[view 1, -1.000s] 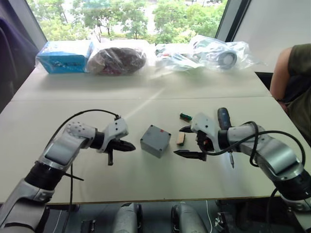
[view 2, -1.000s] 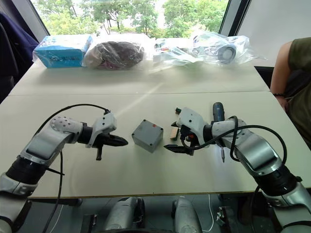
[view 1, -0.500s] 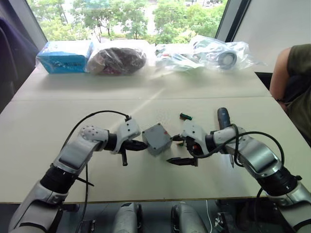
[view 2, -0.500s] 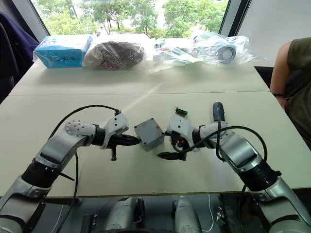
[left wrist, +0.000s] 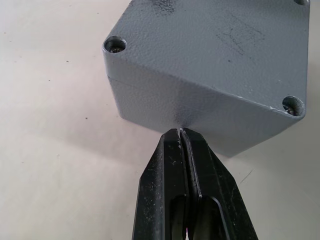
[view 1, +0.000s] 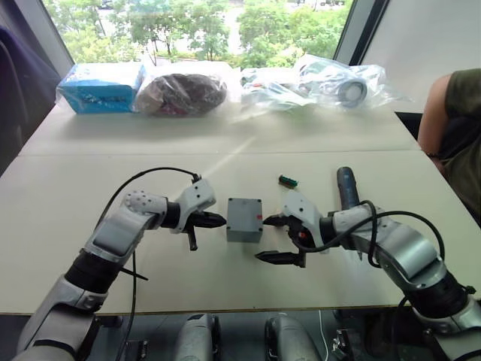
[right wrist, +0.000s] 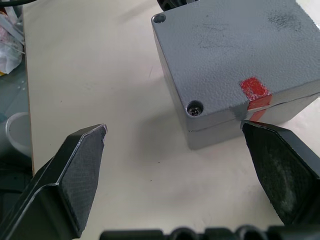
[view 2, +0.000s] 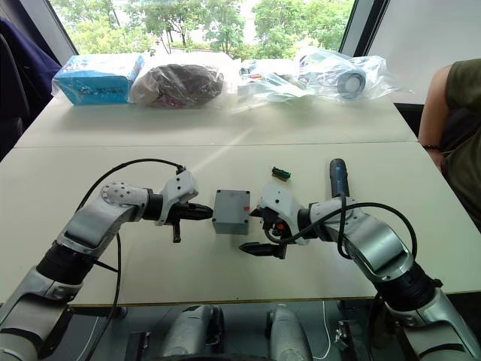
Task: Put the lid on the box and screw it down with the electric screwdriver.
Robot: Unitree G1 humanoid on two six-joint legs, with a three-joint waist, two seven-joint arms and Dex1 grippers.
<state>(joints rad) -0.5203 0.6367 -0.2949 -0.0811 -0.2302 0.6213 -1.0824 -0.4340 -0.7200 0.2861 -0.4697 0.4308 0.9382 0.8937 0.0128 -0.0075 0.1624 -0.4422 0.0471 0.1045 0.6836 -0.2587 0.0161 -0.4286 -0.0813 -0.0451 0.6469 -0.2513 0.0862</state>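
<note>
The grey box (view 1: 243,227) stands mid-table with a red mark on its right wall. The lid (right wrist: 235,45) sits on top of it; a seam runs under the lid and screw heads show in its corner holes. My left gripper (view 1: 216,219) is shut and empty, its tips touching the middle of the box's left wall. My right gripper (view 1: 270,239) is open beside the box's right wall, one fingertip (right wrist: 250,131) at the red mark, the other over bare table. The electric screwdriver (view 1: 346,186) lies on the table behind my right forearm.
A small green piece (view 1: 287,180) lies behind the box. Along the table's far edge sit a bagged blue carton (view 1: 101,77), a dark bundle (view 1: 180,94) and clear bags (view 1: 331,79). A person's arm (view 1: 443,105) is at the right. The near table edge is close below my grippers.
Both grippers closed in on the box from either side. The box turned from a diagonal pose to sit square. The left gripper stayed shut, the right stayed open.
</note>
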